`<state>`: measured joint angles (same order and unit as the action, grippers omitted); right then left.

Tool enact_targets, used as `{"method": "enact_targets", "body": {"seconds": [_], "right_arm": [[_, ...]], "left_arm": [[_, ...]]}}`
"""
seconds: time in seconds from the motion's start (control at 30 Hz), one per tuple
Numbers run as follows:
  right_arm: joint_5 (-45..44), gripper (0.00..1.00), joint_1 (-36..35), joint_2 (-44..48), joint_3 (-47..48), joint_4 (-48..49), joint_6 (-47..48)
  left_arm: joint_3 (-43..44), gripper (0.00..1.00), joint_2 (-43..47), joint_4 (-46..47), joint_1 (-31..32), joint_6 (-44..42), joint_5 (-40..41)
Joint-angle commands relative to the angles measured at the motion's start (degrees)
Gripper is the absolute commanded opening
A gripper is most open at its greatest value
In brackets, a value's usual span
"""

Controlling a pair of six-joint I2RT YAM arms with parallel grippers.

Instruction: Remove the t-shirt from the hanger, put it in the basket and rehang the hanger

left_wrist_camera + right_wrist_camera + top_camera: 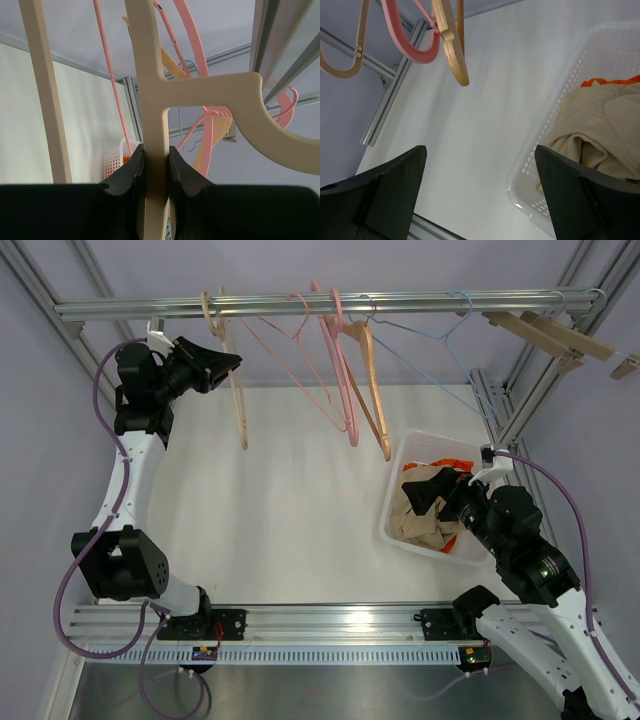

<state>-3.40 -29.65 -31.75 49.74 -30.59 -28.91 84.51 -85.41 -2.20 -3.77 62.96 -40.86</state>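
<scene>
A beige t-shirt lies crumpled in the white basket at the right; it also shows in the right wrist view. A bare cream hanger hangs from the top rail. My left gripper is shut on that hanger's shoulder, with both jaws pressed against it. My right gripper hovers over the basket's left side, open and empty, apart from the shirt.
Pink hangers, a wooden hanger and a blue wire hanger hang along the rail, with more wooden hangers at its right end. An orange cloth lies in the basket under the shirt. Aluminium frame posts stand around the table.
</scene>
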Motion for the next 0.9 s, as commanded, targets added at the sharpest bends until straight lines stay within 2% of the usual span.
{"method": "enact_targets", "body": {"seconds": [0.0,0.47,0.77,0.83,0.87], "right_arm": [[1.0,1.0,0.2,-0.4,0.0,2.4,1.1],[0.9,0.99,0.1,0.5,-0.5,2.8,0.8],[1.5,0.99,0.1,1.0,-1.0,3.2,0.9],[1.6,1.0,0.2,0.9,-0.8,3.3,1.0],[1.9,1.0,0.1,0.9,-0.7,3.3,1.0]], "left_arm": [[2.2,0.0,-0.5,1.9,-0.3,0.9,-1.7],[7.2,0.0,-4.1,-1.5,-0.4,0.9,-1.4],[0.0,0.0,-0.5,-1.7,-0.4,-2.5,-0.4],[-1.4,0.04,0.4,-1.6,-0.4,-2.8,-0.4],[-1.7,0.1,1.1,-1.5,-0.4,-2.8,-0.5]]}}
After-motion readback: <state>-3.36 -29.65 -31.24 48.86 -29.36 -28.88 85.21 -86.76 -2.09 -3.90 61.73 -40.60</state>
